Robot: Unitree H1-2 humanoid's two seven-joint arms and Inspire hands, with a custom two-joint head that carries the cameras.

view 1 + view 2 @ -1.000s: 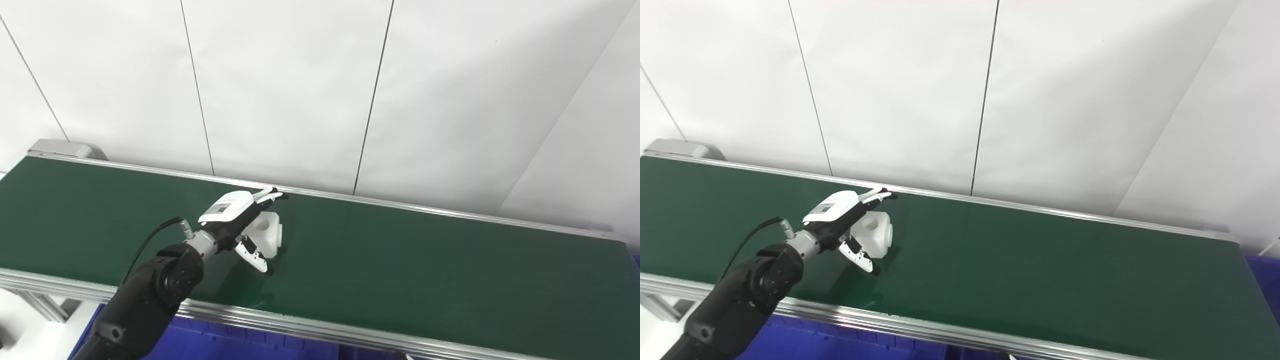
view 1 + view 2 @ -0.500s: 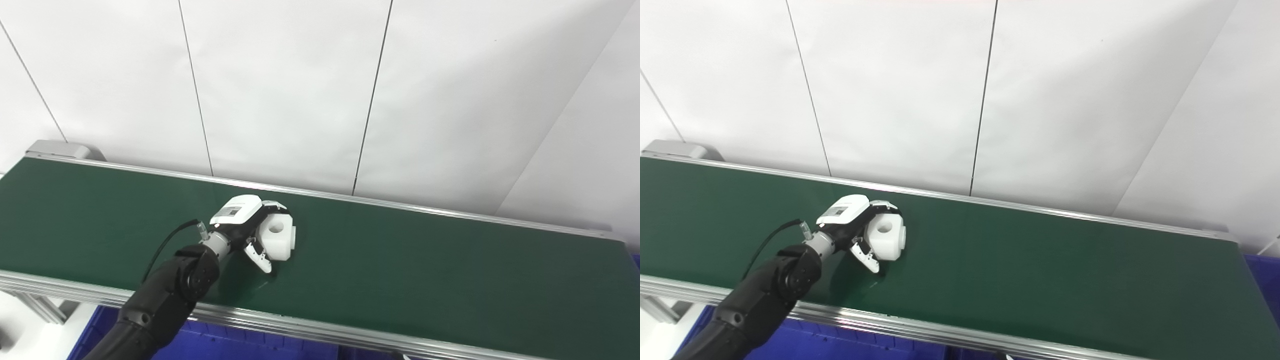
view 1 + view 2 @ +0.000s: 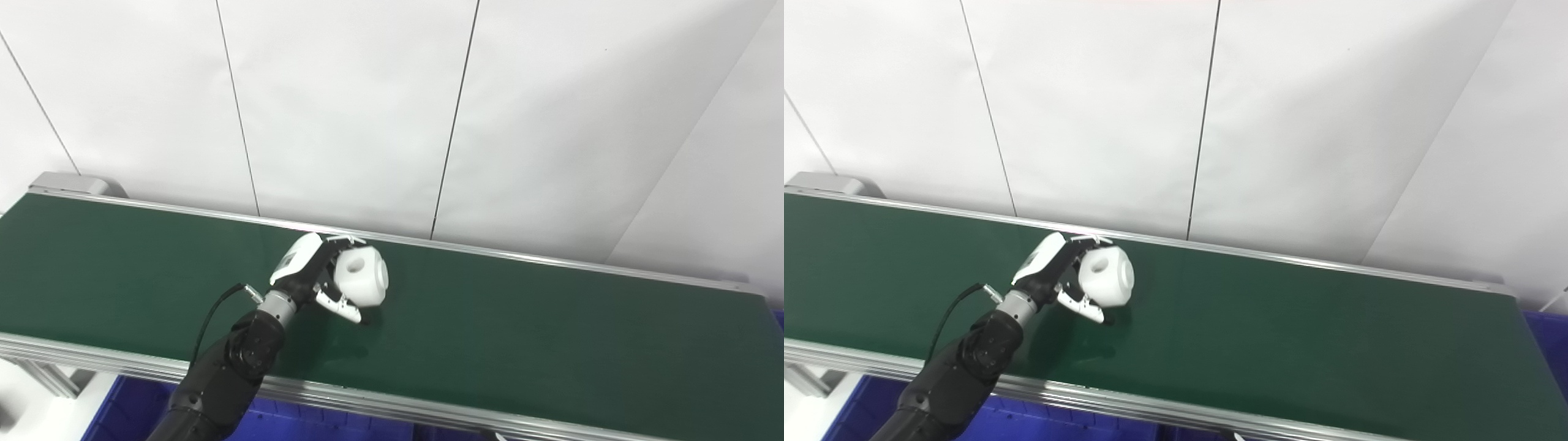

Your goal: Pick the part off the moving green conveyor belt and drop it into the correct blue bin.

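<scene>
We are gripping part (image 3: 362,279) in left hand (image 3: 313,273), fingers wrapped behind, part just above belt (image 3: 551,331). Bin (image 3: 294,421) lying below near rail; right hand not showing.

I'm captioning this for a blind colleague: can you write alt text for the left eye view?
The left robot hand grips a white part with a round hole over a green conveyor belt. Its black arm comes in from the bottom left. White wall panels stand behind the belt, and a blue bin shows below its near rail.
</scene>
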